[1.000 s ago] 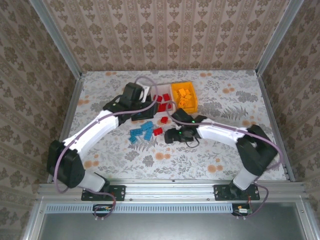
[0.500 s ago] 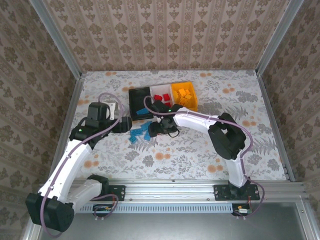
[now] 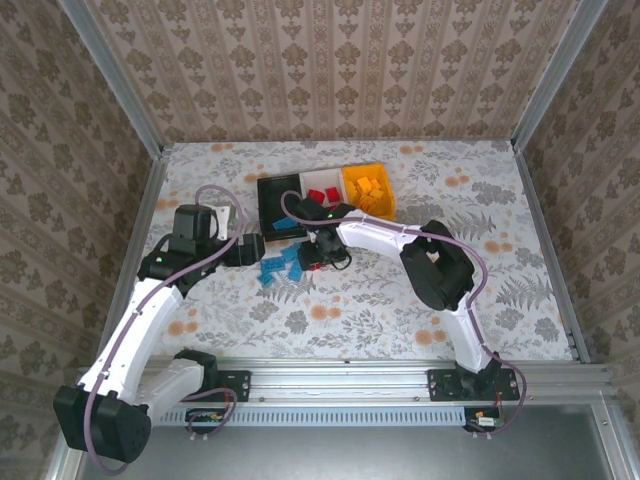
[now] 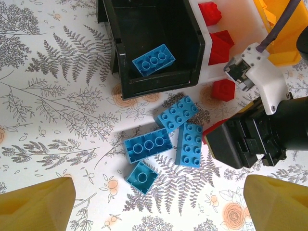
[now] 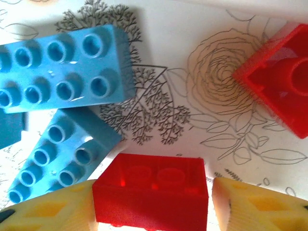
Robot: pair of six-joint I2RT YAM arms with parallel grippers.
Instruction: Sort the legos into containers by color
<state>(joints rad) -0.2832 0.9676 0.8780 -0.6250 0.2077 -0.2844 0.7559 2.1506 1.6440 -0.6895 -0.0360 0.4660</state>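
Four blue legos [image 4: 148, 144] lie in a cluster on the table, seen from above as blue legos [image 3: 283, 265]. My left gripper [image 4: 156, 209] hovers above and just left of them, open wide with nothing between its yellow fingers [image 4: 36, 204]. One blue lego [image 4: 154, 59] lies in the black bin [image 3: 280, 195]. Red legos [image 4: 220, 45] sit in the white bin [image 3: 335, 181], orange ones in the orange-yellow bin [image 3: 368, 190]. My right gripper [image 5: 153, 204] straddles a red lego [image 5: 151, 185] on the table; one finger touches it, and a thin gap shows at the other.
Another red lego [image 5: 279, 98] lies on the table just beyond the right gripper, near the white bin's front. Two blue legos [image 5: 62, 67] lie close on its left. The right gripper's black body [image 4: 255, 137] crowds the blue cluster's right side.
The left arm has pulled back from over the black bin to the left of the blue legos. The right gripper has moved left and settled around the red lego.
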